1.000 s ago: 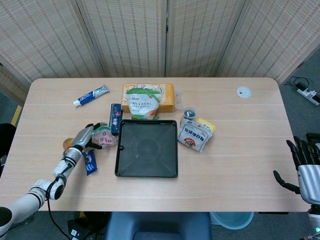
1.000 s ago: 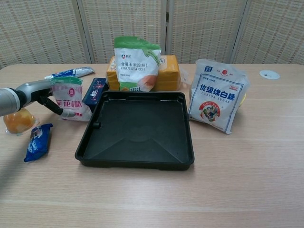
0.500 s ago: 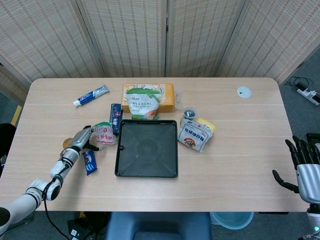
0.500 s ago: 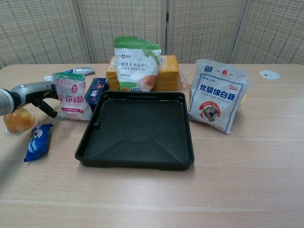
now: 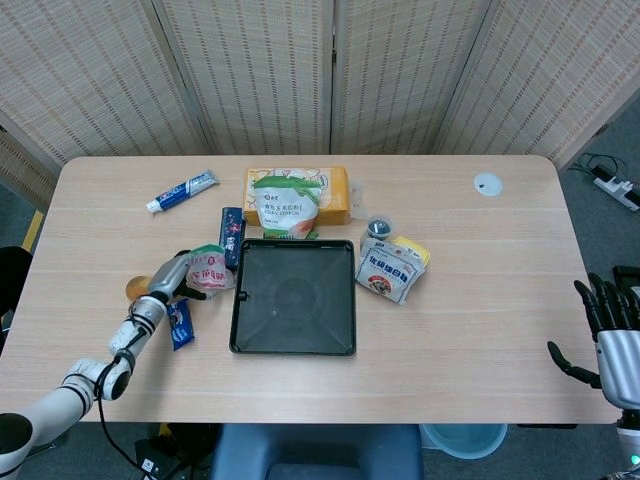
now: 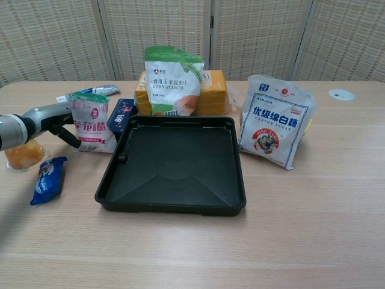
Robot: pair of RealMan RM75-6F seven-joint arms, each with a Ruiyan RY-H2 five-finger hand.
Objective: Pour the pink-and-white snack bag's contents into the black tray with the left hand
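The left hand (image 6: 51,119) sits at the left of the chest view, its fingers wrapped around the pink-and-white snack bag (image 6: 91,123), which stands upright on the worktop (image 6: 313,223) just off the left rim of the black tray (image 6: 174,165). In the head view the bag's base lies close to the tray's upper-left corner, with a dark blue box (image 5: 232,237) just above it. Left of the hand lies an orange object (image 6: 23,153), and in front of the hand a small blue packet (image 6: 48,179), crowding that side. A cornstarch bag (image 6: 172,80) and a yellow box (image 6: 210,84) line the tray's far edge; a white sugar bag (image 6: 275,123) stands off its right edge. The lower frame in front of the tray is bare wood. The right hand (image 5: 610,330) hovers at the head view's lower right edge, fingers spread and holding nothing.
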